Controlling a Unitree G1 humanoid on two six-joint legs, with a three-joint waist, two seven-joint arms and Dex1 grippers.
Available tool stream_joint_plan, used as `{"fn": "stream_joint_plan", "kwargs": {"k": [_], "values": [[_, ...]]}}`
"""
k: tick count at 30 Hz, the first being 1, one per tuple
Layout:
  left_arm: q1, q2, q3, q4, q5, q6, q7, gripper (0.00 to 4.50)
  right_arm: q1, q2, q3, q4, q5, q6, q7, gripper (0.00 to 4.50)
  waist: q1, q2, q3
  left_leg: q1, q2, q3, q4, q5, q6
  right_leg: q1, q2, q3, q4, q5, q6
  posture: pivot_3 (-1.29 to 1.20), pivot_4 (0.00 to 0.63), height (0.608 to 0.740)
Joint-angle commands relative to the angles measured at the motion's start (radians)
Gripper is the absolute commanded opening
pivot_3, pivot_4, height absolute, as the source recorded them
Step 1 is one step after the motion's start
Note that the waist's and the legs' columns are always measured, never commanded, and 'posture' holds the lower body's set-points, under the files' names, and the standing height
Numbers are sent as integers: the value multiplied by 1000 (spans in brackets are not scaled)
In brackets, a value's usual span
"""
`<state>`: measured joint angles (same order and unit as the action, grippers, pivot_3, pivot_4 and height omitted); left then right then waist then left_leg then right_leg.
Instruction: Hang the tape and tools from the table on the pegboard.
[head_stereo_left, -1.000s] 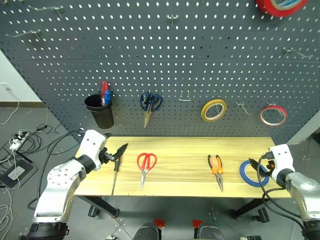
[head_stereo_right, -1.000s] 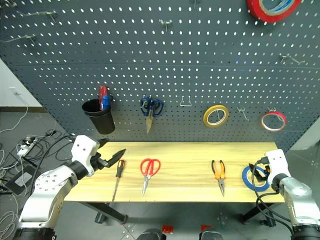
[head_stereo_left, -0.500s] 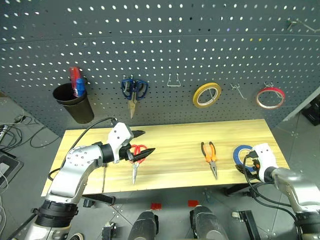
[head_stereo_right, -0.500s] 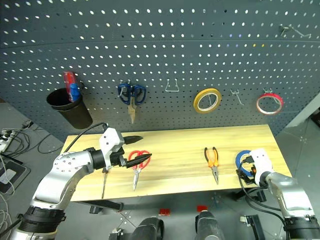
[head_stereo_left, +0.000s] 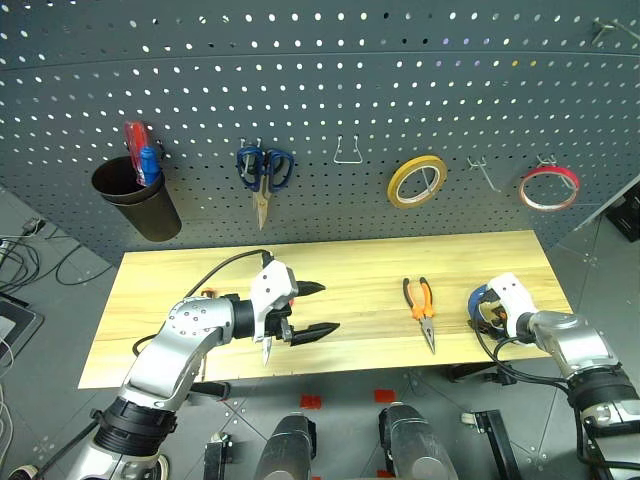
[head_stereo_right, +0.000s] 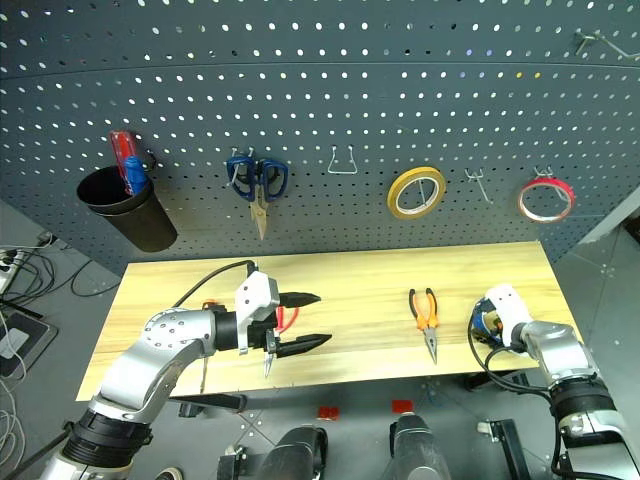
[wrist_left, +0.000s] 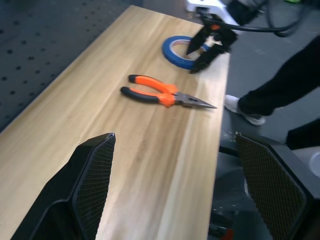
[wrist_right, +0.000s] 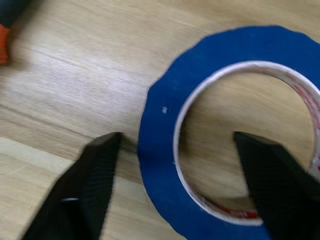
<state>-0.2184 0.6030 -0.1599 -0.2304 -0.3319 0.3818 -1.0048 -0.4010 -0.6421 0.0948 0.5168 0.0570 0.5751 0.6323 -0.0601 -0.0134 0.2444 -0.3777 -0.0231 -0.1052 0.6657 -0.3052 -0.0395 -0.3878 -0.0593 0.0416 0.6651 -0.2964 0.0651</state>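
Tape: flat blue ring of tape (wrist_right: 165, 165), whitish core, flat near the right end of the light wooden plank table (head_stereo_left: 360, 265).
Right gripper (wrist_right: 172, 145): fingers apart, astride the ring's wall, narrower than a second ago; likely the grasp is starting.
Left gripper (head_stereo_left: 315, 308): fingers wide apart, empty, moved rightward over red-handled scissors (head_stereo_right: 281, 321).
Cup: black cup (head_stereo_left: 140, 207) on the dark grey pegboard (head_stereo_left: 400, 80) holds red and blue handles.
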Motion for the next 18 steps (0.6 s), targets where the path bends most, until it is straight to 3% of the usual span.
{"fn": "stream_joint_plan", "kwargs": {"k": [1, 6, 10, 18], "values": [[-20, -6, -18, -15, 5, -60, -33, 4041, -11, -9, 24, 60, -33, 22, 25, 2246, 0, 0, 0, 0, 0, 0, 0, 0, 0, 0, 0, 0, 0, 0, 0, -44, 251, 740], [-31, -11, -31, 19, 23, -125, -59, 4041, -36, 4, 22, 98, -50, 16, 21, 725, 0, 0, 0, 0, 0, 0, 1, 0, 0, 0, 0, 0, 0, 0, 0, -57, 238, 740], [-30, -23, -27, 36, 27, -164, -62, 4041, -21, 2, -35, 14, -52, -20, -51, 701, 0, -1, 0, 0, 0, 0, 1, 0, -1, 0, 0, 0, 0, 1, 0, -64, 232, 740], [-18, -58, 29, 70, 14, -265, -21, 4041, 277, -11, -213, -785, -40, 79, -180, 701, 1, 2, -2, -9, 0, 0, 0, 3, -5, -8, -1, 0, 0, 1, 1, -109, 231, 740]]}}
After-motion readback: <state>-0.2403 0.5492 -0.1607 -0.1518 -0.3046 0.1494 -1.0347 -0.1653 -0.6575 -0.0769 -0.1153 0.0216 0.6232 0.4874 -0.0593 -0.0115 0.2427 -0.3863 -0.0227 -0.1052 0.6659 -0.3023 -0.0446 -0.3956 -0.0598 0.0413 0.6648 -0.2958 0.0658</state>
